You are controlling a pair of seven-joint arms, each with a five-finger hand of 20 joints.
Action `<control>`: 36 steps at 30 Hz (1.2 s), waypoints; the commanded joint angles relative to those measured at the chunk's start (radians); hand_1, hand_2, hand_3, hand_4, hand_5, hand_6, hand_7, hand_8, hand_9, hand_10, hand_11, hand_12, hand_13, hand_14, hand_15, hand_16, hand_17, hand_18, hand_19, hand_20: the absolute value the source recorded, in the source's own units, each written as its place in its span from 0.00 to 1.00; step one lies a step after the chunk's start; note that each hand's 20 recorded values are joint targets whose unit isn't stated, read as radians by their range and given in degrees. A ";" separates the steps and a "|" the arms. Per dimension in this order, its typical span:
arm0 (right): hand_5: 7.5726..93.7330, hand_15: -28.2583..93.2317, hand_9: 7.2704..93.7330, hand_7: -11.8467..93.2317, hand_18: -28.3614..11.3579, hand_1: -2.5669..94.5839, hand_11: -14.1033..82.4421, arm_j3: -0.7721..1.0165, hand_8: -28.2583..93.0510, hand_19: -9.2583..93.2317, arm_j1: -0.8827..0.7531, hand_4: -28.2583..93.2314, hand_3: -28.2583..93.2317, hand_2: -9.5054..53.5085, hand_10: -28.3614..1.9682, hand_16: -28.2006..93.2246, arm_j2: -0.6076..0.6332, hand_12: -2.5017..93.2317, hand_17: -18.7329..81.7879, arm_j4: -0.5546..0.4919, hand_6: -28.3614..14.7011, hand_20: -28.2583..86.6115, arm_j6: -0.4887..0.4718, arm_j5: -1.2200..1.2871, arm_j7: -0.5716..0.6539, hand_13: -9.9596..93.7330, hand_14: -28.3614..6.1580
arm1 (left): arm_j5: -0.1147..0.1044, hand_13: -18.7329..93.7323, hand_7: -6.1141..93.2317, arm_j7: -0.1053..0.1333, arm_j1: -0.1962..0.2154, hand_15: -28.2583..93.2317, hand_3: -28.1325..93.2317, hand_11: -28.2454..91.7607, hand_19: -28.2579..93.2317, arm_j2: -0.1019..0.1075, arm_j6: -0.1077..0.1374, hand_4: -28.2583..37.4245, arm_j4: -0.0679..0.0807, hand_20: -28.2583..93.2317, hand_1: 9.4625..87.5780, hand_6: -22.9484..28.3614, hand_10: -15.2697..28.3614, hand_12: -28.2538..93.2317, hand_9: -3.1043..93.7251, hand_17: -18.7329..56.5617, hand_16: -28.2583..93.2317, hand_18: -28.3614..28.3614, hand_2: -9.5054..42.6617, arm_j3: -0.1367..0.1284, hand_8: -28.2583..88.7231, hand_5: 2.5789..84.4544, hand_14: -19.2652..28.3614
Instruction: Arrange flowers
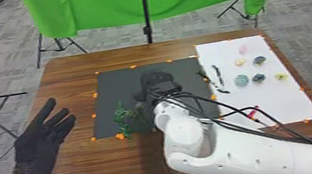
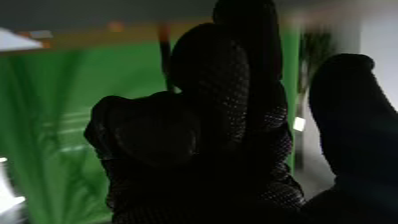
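Note:
Over the dark mat (image 1: 113,91) in the head view is my right hand (image 1: 159,82), palm hidden. In the right wrist view, the same hand (image 2: 213,165) is open, some fingers straighter than others, with the thumb apart from them. A green leafy sprig (image 1: 123,118) lies on the mat beside it, towards my left. My left hand (image 1: 36,147) is open at the table's left side. On the white sheet (image 1: 219,52) are a pink flower (image 1: 242,49), a pale yellow one (image 1: 239,62), blue ones (image 1: 259,60), a teal one (image 1: 241,80) and a yellow one (image 1: 281,76).
Dark thin stems (image 1: 218,77) lie along the sheet's left part. A pink-red item (image 1: 252,113) is beside my right arm and its cables. Orange tape marks edge the mat on the brown table (image 1: 71,83). Behind stands a green cloth (image 1: 104,7) on a stand.

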 commanded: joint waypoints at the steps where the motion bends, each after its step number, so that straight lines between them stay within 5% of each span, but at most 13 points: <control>1: 0.95 0.78 0.97 0.25 0.01 0.32 0.51 0.208 0.14 1.00 -0.069 0.03 0.80 0.19 0.48 0.39 0.160 0.23 0.58 -0.076 0.61 0.58 0.112 -0.021 0.068 0.88 0.46 | -0.016 0.38 0.18 0.032 0.041 0.62 0.89 0.41 0.68 0.008 0.022 0.03 -0.007 0.28 0.18 0.58 0.80 0.32 0.39 0.10 0.16 0.97 0.29 -0.006 0.16 0.41 0.99; 11: 0.68 0.78 0.81 0.22 0.00 0.34 0.49 0.235 0.14 0.98 -0.057 0.03 0.82 0.13 0.35 0.35 0.294 0.21 0.51 0.022 0.50 0.46 0.041 0.097 0.142 0.79 0.38 | -0.004 0.37 0.17 0.014 0.029 0.62 0.89 0.41 0.68 -0.016 0.009 0.02 -0.004 0.29 0.17 0.58 0.80 0.32 0.39 0.10 0.16 0.97 0.30 0.001 0.16 0.41 0.99; 18: 0.63 0.79 0.78 0.22 0.00 0.34 0.49 0.204 0.14 0.98 -0.051 0.03 0.82 0.10 0.34 0.35 0.298 0.20 0.50 0.101 0.50 0.44 -0.061 0.153 0.151 0.77 0.38 | 0.012 0.37 0.17 -0.003 0.019 0.62 0.89 0.41 0.68 -0.030 -0.003 0.02 -0.003 0.29 0.17 0.58 0.80 0.32 0.39 0.10 0.16 0.98 0.30 0.001 0.16 0.40 0.99; 27: 0.60 0.80 0.76 0.21 0.00 0.33 0.50 0.170 0.14 0.98 -0.040 0.02 0.81 0.08 0.34 0.34 0.276 0.20 0.49 0.131 0.49 0.43 -0.137 0.187 0.111 0.76 0.37 | 0.006 0.37 0.18 -0.001 0.019 0.62 0.89 0.41 0.68 -0.026 0.000 0.02 -0.002 0.28 0.17 0.58 0.80 0.32 0.39 0.10 0.16 0.98 0.30 0.004 0.16 0.40 0.99; 36: 0.67 0.80 0.78 0.23 0.00 0.37 0.50 0.048 0.14 0.97 0.012 0.02 0.81 0.01 0.41 0.34 0.237 0.20 0.49 0.201 0.56 0.45 -0.189 0.180 0.093 0.77 0.41 | 0.003 0.37 0.18 0.001 0.009 0.63 0.89 0.41 0.68 -0.018 -0.004 0.02 0.004 0.28 0.17 0.58 0.80 0.32 0.39 0.10 0.16 0.98 0.29 0.011 0.16 0.40 0.99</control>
